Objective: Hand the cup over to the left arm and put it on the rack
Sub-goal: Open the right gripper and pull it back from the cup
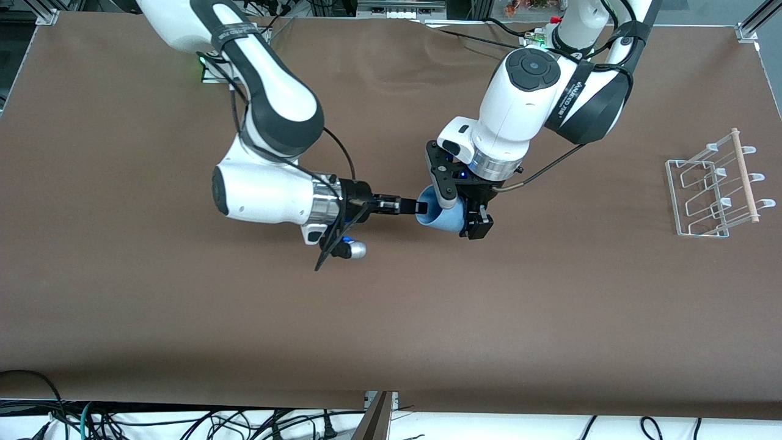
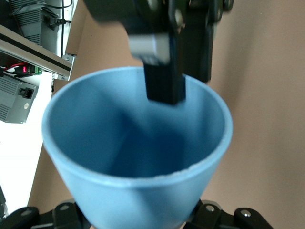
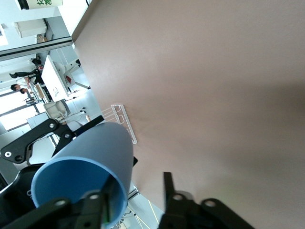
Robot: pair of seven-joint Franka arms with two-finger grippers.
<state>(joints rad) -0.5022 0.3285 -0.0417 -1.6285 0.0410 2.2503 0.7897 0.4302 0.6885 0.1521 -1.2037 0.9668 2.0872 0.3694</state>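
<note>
Sharing the cup (image 1: 441,216) above the desk (image 1: 391,318), our right gripper (image 1: 413,208) opens around its rim, left gripper (image 1: 463,211) clamps its body; releasing early risks dropping it.

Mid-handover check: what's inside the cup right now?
One finger of the right tool reaches inside the cup at its rim, its partner outside the wall. Otherwise only bare blue interior shows. The left tool covers the cup's base end.

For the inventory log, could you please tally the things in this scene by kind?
Light-blue cup, held over the table's middle: 1
Wire drying rack, toward the left arm's end: 1
Grippers: 2, the left gripper and the right gripper
Total: 4
</note>
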